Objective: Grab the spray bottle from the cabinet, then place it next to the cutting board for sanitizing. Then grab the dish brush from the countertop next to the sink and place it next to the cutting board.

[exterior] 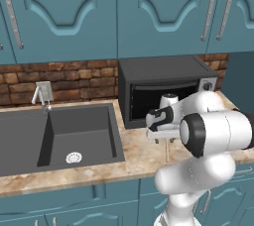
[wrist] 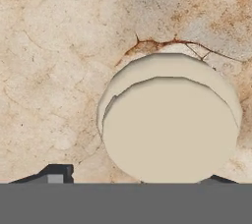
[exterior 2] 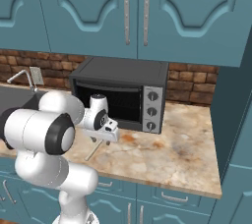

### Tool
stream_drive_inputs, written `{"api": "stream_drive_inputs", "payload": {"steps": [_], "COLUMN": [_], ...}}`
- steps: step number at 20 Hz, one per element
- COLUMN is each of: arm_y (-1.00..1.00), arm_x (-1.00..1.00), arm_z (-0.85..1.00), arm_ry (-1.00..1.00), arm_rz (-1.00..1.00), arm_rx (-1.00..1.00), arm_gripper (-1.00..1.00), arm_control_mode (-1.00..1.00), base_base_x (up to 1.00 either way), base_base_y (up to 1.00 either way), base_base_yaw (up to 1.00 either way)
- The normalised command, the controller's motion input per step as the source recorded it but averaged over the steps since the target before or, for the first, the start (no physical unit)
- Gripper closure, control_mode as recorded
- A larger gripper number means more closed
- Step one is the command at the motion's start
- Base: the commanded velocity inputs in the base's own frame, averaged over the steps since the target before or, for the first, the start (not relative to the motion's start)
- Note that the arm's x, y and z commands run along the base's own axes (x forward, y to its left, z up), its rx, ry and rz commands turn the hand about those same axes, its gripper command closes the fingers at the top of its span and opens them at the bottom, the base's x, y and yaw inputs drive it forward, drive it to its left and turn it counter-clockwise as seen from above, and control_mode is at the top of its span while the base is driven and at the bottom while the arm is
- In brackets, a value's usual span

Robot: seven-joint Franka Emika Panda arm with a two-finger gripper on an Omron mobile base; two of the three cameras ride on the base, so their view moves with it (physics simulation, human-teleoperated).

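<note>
The hand [exterior 2: 98,142] hangs low over the brush [wrist: 170,127] on the bench [exterior 2: 162,154], grip uncertain; light, stiff and thin, it looks best pinched mid-handle.

The countertop [exterior 2: 167,149] is beige marbled stone veined with rusty brown. The dish brush [wrist: 170,127] has a plain cream-beige round head. The sink [exterior: 64,138] is dark grey with a silver drain. The cabinet doors [exterior: 158,12] are teal, the toaster oven [exterior 2: 123,95] black, the backsplash [exterior: 74,79] reddish-brown brick.
</note>
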Motion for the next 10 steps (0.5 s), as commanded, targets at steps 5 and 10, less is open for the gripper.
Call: {"api": "stream_drive_inputs", "payload": {"steps": [5,10], "arm_y": [0.01,0.00], "arm_x": [-0.23,-0.07], "arm_z": [-0.04,0.00], "arm_ry": [-0.07,0.00], "arm_rz": [0.00,0.00], "arm_rx": [0.00,0.03], "arm_gripper": [1.00,1.00], "arm_control_mode": [-1.00,-1.00], "base_base_x": [0.00,0.00], "base_base_y": [0.00,0.00], "base_base_yaw": [0.00,0.00]}}
